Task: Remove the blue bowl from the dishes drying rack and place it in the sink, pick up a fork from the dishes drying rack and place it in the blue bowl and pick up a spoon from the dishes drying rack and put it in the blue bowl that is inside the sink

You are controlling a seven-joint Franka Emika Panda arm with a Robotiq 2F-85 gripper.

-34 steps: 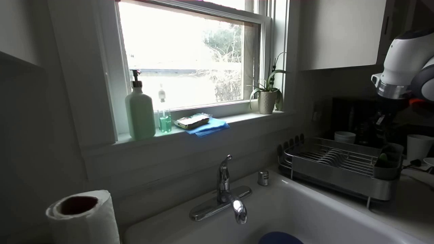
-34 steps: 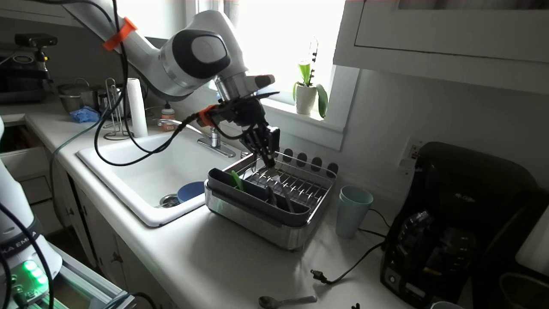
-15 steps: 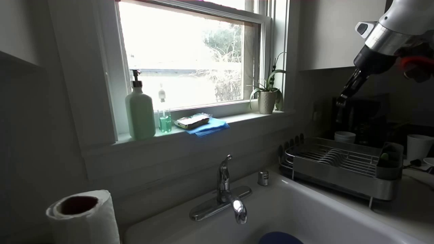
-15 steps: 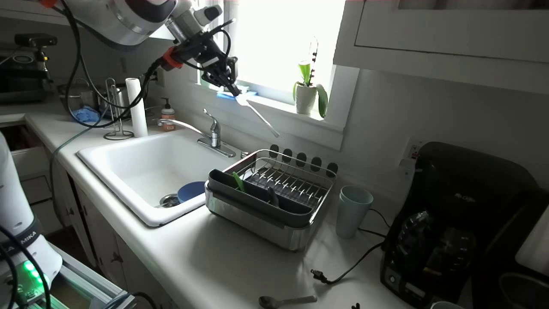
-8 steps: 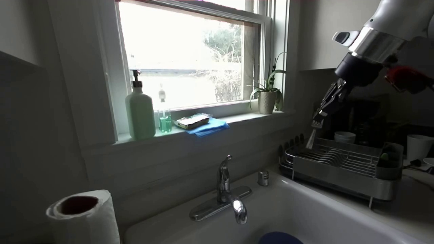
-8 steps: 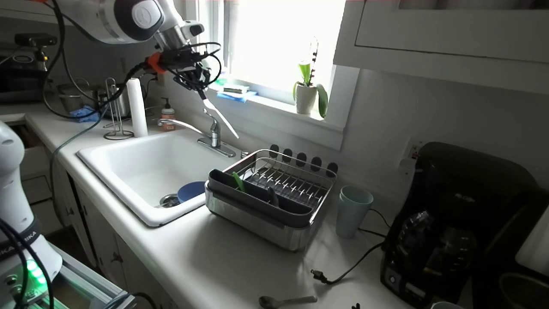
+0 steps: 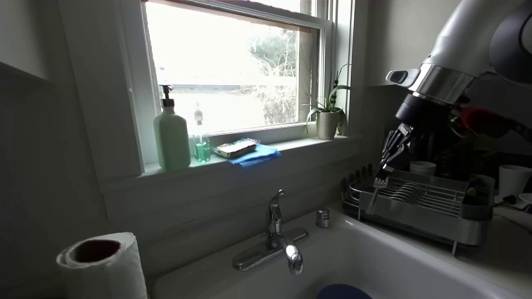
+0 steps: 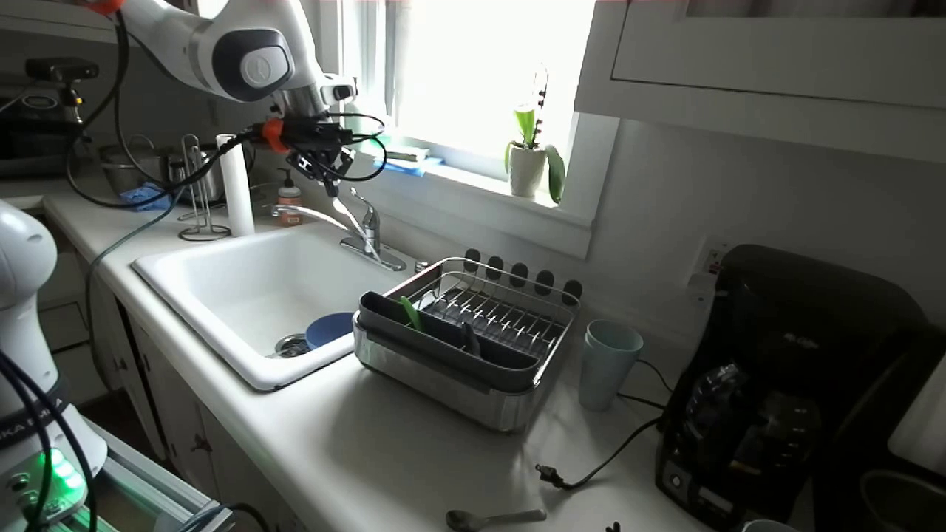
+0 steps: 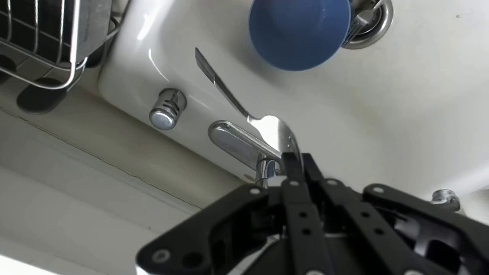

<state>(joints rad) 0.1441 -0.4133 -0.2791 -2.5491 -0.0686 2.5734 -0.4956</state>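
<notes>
Fork (image 9: 272,131) held above the sink (image 9: 420,95)

Nearest, at the bottom of the wrist view, the black claw (image 9: 301,162) is clamped on the fork's tined end, and the handle slants toward the upper left of that frame. In an exterior view the fork hangs tilted, handle down, to the right of the chrome faucet (image 7: 273,220). Farther down, at the top middle of the wrist view, the blue bowl (image 9: 300,34) sits on the sink floor, just beside the drain (image 9: 378,32). Another fork (image 9: 365,16) lies over the drain, its tines by the bowl's rim; whether they touch cannot be told. Centred in an exterior view, the dishes drying rack (image 8: 436,384) stands on the white table (image 8: 347,458), right of the sink. A green handle (image 8: 411,313) and a dark handle (image 8: 470,338) rise from its grey holder (image 8: 429,346). Farthest, a potted plant (image 8: 527,170) stands on the window sill (image 8: 480,184), upper middle of the same frame.
</notes>
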